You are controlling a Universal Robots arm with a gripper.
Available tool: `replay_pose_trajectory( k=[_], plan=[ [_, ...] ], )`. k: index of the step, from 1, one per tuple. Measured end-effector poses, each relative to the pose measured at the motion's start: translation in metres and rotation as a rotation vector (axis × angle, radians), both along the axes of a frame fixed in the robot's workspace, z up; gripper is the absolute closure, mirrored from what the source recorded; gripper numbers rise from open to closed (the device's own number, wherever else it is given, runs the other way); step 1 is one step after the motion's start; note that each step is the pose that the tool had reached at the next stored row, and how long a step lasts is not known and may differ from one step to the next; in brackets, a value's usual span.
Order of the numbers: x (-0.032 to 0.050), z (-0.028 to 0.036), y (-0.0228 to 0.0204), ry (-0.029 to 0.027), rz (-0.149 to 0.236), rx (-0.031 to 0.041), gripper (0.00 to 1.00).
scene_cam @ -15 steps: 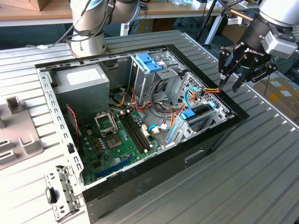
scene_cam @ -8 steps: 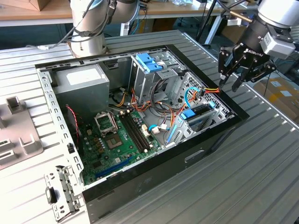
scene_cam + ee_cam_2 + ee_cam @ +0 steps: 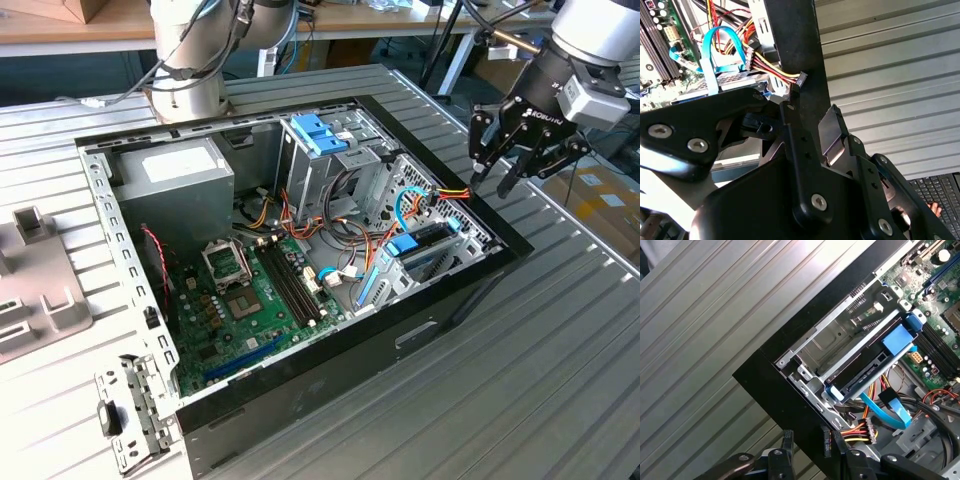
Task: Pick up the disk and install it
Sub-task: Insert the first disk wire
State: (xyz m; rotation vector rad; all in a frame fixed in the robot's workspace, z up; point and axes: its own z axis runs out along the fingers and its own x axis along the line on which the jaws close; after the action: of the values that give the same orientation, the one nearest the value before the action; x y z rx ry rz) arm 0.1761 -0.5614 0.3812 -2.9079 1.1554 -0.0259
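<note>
Disk point(image 3: 867, 371): sat in the drive bay at the corner of the open computer case point(image 3: 330, 370) nearest the hand, its light-blue carrier rail and blue tab showing in the first wrist view; in the exterior view it lay at point(image 3: 428, 248), among orange and blue cables. Labels: print on the disk could not be read; white lettering on the hand reads ROBOTIQ.

Surface: ribbed grey metal desk point(image 3: 560, 340), the case lying on its side near the middle, a grey power-supply box point(image 3: 175, 175) in its far corner, green motherboard point(image 3: 245, 305) alongside. Wooden benches stood behind.

Hand point(image 3: 522, 165): black, hung above the case's edge at the exterior view's right, fingers point(image 3: 482, 135) spread apart, gripping nothing, clear of the disk.
</note>
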Motion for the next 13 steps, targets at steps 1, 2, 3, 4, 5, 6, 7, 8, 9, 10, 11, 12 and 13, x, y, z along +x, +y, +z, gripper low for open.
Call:
replay_pose_trajectory(
  k=[1,2,3,4,5,6,7,8,9,10,11,12,13],
  plan=[
    [0.0010,-0.0008,0.0000,0.0000,0.000,0.0000,0.57],
    [0.0017,-0.0014,0.0000,0.0000,0.000,0.0000,0.57],
    [0.0026,-0.0022,0.0000,0.0000,0.000,0.0001,0.57],
    [0.0034,-0.0028,0.0000,0.0000,0.000,0.0000,0.57],
    [0.0044,-0.0036,0.0000,0.0000,0.000,0.0000,0.57],
    [0.0047,-0.0043,0.0000,0.0000,0.000,0.0001,0.57],
    [0.0047,-0.0054,0.0001,0.0000,0.000,-0.0001,0.57],
    [0.0046,-0.0063,0.0001,0.0000,0.000,0.0000,0.57],
    [0.0046,-0.0071,0.0002,0.0000,0.000,-0.0001,0.57],
    [0.0038,-0.0081,0.0008,0.0000,0.000,0.0000,0.57],
    [0.0028,-0.0085,0.0019,0.0000,0.000,0.0000,0.57],
    [0.0019,-0.0086,0.0027,0.0000,0.000,0.0000,0.57],
    [0.0007,-0.0089,0.0040,0.0000,0.000,0.0001,0.57]
  ],
)
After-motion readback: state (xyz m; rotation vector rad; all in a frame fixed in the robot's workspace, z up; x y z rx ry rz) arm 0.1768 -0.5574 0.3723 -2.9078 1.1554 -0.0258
